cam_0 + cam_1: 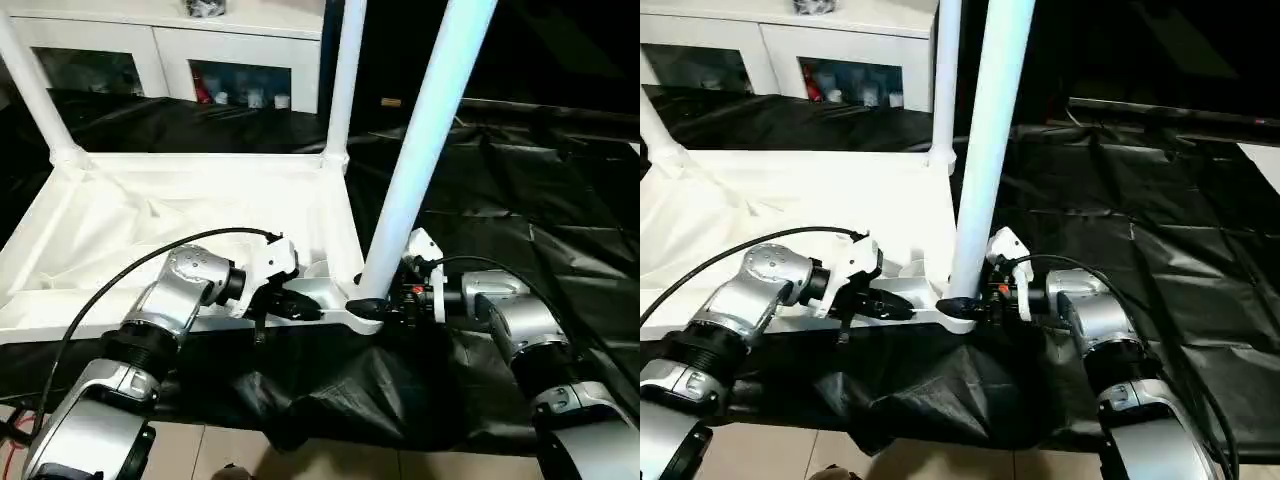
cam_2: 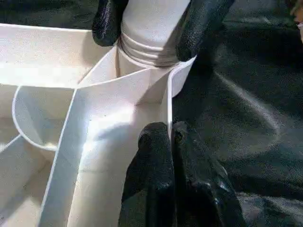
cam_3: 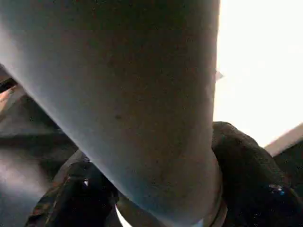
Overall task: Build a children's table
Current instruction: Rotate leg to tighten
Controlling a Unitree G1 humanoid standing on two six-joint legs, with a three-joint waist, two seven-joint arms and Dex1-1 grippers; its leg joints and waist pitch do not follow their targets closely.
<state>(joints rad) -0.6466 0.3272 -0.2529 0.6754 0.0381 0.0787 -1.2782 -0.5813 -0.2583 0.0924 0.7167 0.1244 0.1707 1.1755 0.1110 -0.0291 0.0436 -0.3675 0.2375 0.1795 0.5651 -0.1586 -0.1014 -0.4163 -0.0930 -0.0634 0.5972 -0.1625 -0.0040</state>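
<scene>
White leg [image 1: 425,140] seated in corner socket [image 2: 156,78] | right tool [image 2: 149,26] clasps leg | left tool [image 2: 171,142] pinched on rim [image 2: 169,101]

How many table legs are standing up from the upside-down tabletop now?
3. One leg rises at the far left corner, one leg at the far right corner, and one leg at the near right corner, between the right gripper's jaws. The near left corner lies out of view, past the left edge of the picture.

The white plastic children's table [image 1: 200,215] lies upside down, ribbed underside up, three tapered tubular legs [image 1: 425,140] standing in corner sockets
</scene>
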